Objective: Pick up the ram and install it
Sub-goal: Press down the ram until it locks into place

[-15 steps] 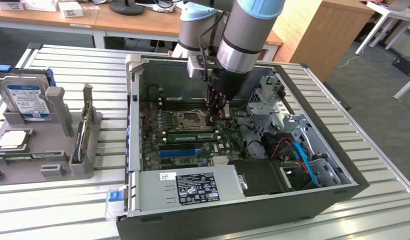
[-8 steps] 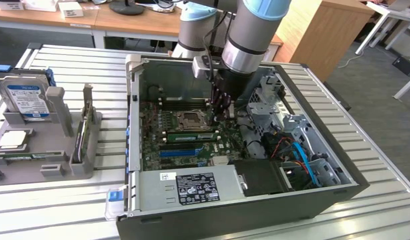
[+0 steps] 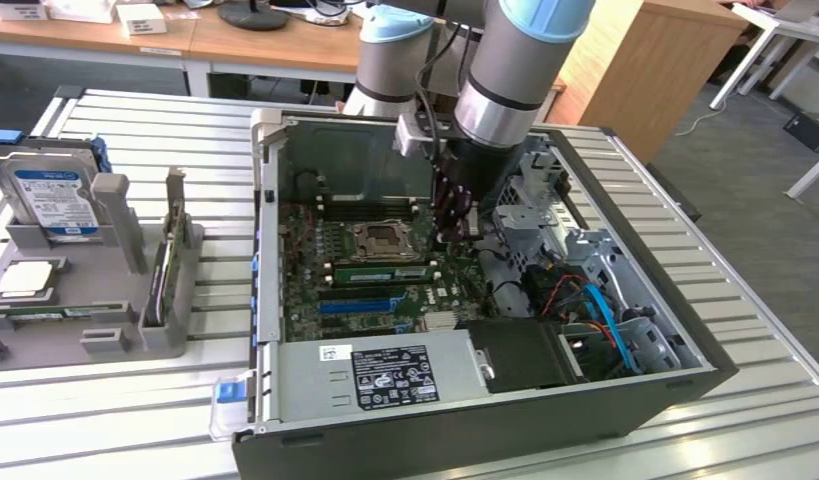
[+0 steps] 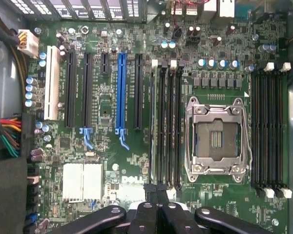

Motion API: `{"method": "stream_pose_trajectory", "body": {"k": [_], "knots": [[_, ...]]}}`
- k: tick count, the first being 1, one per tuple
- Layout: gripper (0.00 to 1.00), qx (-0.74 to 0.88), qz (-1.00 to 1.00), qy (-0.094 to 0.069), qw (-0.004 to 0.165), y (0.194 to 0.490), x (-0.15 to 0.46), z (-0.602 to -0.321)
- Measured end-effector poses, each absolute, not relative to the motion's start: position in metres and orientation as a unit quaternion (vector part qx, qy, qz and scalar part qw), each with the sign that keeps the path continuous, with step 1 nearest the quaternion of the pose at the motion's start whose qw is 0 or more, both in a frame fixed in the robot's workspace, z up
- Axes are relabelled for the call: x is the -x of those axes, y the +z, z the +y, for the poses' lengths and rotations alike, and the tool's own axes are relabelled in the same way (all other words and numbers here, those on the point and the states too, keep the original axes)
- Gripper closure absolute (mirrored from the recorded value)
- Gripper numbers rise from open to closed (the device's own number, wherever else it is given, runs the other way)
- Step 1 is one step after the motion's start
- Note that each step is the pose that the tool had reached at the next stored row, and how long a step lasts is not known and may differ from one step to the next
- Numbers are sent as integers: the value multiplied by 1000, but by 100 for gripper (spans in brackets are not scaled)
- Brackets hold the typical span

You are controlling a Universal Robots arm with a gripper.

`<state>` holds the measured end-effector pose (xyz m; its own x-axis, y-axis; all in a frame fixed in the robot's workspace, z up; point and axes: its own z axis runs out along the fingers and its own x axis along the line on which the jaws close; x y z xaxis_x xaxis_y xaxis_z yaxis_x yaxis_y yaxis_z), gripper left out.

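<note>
Ram (image 3: 378, 272): long, thin green circuit-board stick with dark chips. It lies along a black memory slot on the green motherboard (image 3: 316, 300), at the centre of the exterior frame, just below the square metal CPU socket (image 3: 382, 240). It looks seated in the slot rather than loose. Its right end is close to the arm's wrist.

Open black-and-grey computer case (image 3: 269, 200) lies on its side on a pale slatted metal table (image 3: 102, 420). Grey Universal Robots arm (image 3: 503, 90) reaches from the top centre of the frame down into the case, with its wrist just right of the socket.

Wrist view: black gripper (image 4: 156, 191), jaws pressed together, no gap, nothing seen pinched between the tips. The tips hang over one end of the bank of long black memory slots with white end clips (image 4: 166, 122) beside the socket. Bright blue plastic slot strip (image 4: 120, 92) sits further off, apart from the gripper. Whether the tips touch the ram: cannot tell.

Exterior view's left: grey plastic parts holder (image 3: 116, 210) on the table, well apart from the case, carrying a hard drive with a blue-and-white label (image 3: 46, 200). Grey metal power-supply box with a black printed label (image 3: 302, 390) sits along the case's lower edge in the frame.
</note>
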<state>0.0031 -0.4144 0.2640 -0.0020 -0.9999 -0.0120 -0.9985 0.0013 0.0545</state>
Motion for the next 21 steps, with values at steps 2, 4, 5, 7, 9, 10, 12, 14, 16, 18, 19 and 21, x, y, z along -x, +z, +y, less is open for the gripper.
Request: {"method": "stream_pose_trajectory", "body": {"k": [2, 4, 5, 7, 9, 10, 12, 14, 16, 18, 19, 21], "knots": [[89, -706, -707, -24, 15, 264, -5, -414], [89, -706, -707, -24, 15, 264, -7, -414], [89, -706, -707, -24, 15, 264, -8, -414], [89, -706, -707, -24, 15, 264, -10, -414], [89, -706, -707, -24, 15, 264, -10, -414], [89, -706, -707, -24, 15, 264, -10, -414], [89, -706, -707, -24, 15, 264, -10, -414], [89, -706, -707, -24, 15, 263, -10, -414], [89, -706, -707, -24, 15, 263, -10, -414], [89, -706, -707, -24, 15, 262, -10, -414], [89, -706, -707, -24, 15, 261, -10, -414], [89, -706, -707, -24, 15, 260, -10, -414]]}}
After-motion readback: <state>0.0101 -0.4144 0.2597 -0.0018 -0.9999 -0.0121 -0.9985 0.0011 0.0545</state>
